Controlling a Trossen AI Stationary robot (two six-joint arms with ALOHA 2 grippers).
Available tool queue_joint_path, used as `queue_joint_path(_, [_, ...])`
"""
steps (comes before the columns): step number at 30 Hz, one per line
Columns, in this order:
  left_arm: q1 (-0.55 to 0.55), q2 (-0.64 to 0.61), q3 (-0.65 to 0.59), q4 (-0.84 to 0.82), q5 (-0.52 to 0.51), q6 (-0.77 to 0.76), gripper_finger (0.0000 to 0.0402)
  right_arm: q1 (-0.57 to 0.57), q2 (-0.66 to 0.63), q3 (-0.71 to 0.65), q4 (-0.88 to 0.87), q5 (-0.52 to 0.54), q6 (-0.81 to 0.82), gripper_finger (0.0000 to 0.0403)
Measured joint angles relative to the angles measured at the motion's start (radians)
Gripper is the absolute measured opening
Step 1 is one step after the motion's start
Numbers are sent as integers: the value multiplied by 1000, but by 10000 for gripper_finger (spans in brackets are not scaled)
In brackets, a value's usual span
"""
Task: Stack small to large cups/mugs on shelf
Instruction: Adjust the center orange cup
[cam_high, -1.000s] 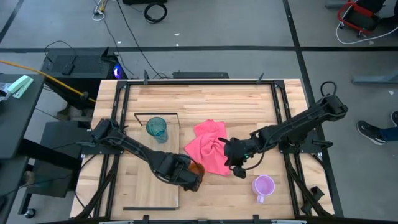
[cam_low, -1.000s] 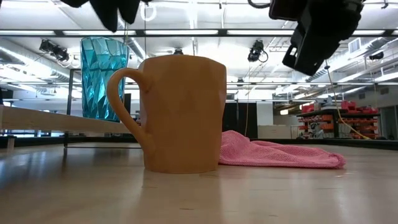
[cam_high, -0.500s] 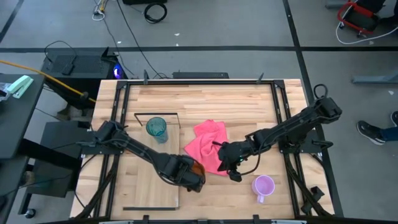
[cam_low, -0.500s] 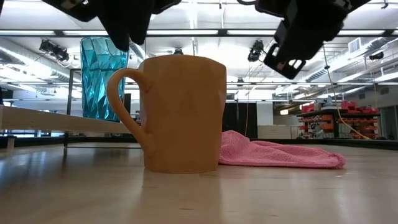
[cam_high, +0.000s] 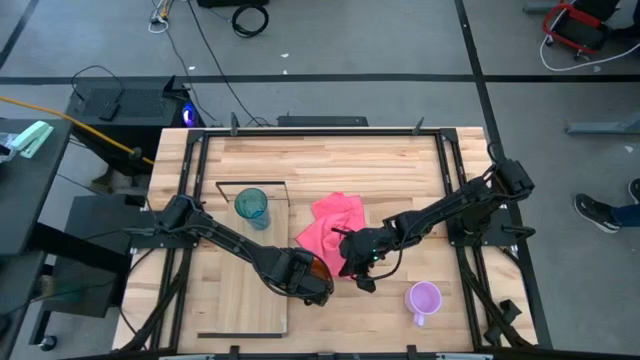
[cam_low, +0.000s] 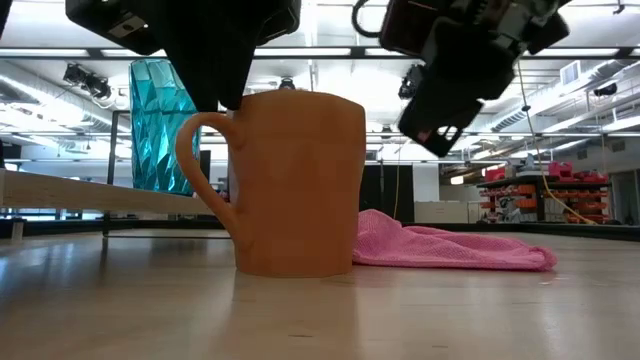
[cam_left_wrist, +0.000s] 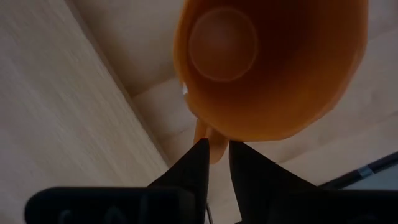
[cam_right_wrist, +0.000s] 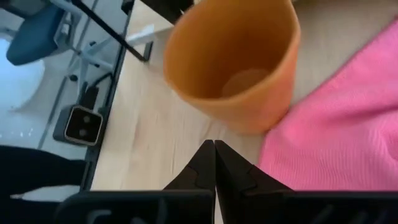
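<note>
The orange mug (cam_high: 319, 268) stands upright on its base on the tabletop, between the shelf plank (cam_high: 250, 305) and a pink cloth (cam_high: 335, 232). My left gripper (cam_left_wrist: 216, 148) comes down on the mug's handle and is still part open. My right gripper (cam_right_wrist: 214, 152) is shut and hovers just right of the mug, above the cloth's edge, touching nothing. The teal tumbler (cam_high: 252, 207) stands on the shelf's far end inside the black wire frame (cam_high: 250, 183). The lilac mug (cam_high: 424, 299) stands on the table near the right front. My left gripper has the top of the orange mug's handle (cam_left_wrist: 213, 138) between its two fingers (cam_left_wrist: 194, 163), one on each flat side. The fingers come from above, pointing almost straight down, beside the rim. The mug stands upright on the table (cam_low: 300, 272).
The pink cloth (cam_low: 450, 250) lies crumpled right behind and beside the orange mug. The plank's long edge (cam_left_wrist: 118, 106) runs close past the mug's base. Bare wood lies along the table's far side (cam_high: 330, 160) and on the plank's near half.
My right gripper has come down and toward the table's left, over the cloth, ending close beside the orange mug, tipping further downward. My left gripper has sunk over the mug's handle side until its fingers reach the handle.
</note>
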Motion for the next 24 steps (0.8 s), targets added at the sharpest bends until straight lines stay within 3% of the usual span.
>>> queue_joint_path(9, [28,2,0,-46,-58,1,64,-34,55,24,50,-10,1,5])
queue_joint_path(24, [49,-11,-1,-105,-108,-24,61,-126,41,26,-5,-27,-43,5])
